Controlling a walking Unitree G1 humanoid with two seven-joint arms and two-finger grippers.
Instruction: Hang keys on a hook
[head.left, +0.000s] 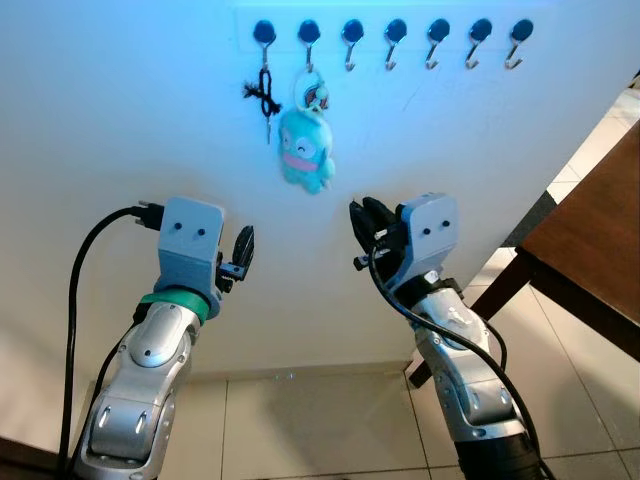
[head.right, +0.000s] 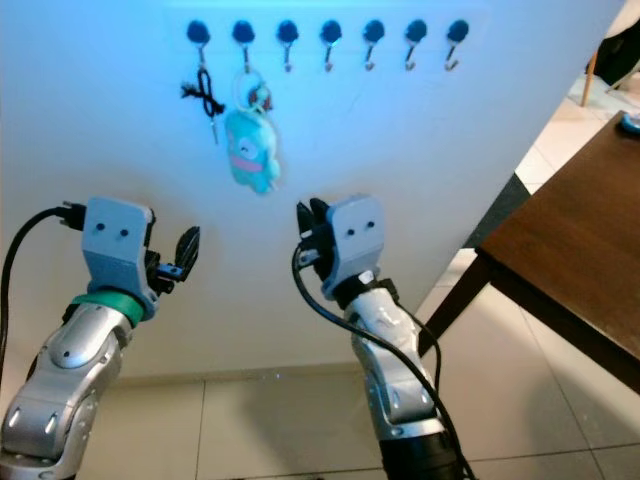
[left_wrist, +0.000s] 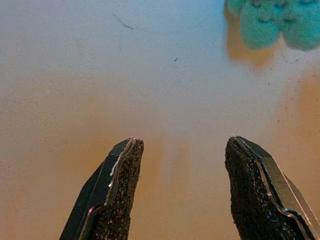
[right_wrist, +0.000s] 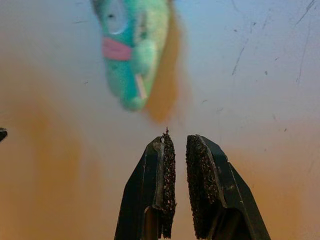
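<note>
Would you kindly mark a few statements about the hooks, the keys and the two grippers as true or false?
1. The teal plush keychain hangs from the second hook from the robot's left. True.
2. The right gripper holds the plush keychain. False: its fingers are nearly closed on nothing, below the plush.
3. The left gripper has its fingers spread apart. True.
4. Every hook in the row carries something. False: five hooks on the right hang bare.
5. A small key on a black cord hangs on the leftmost hook. True.
</note>
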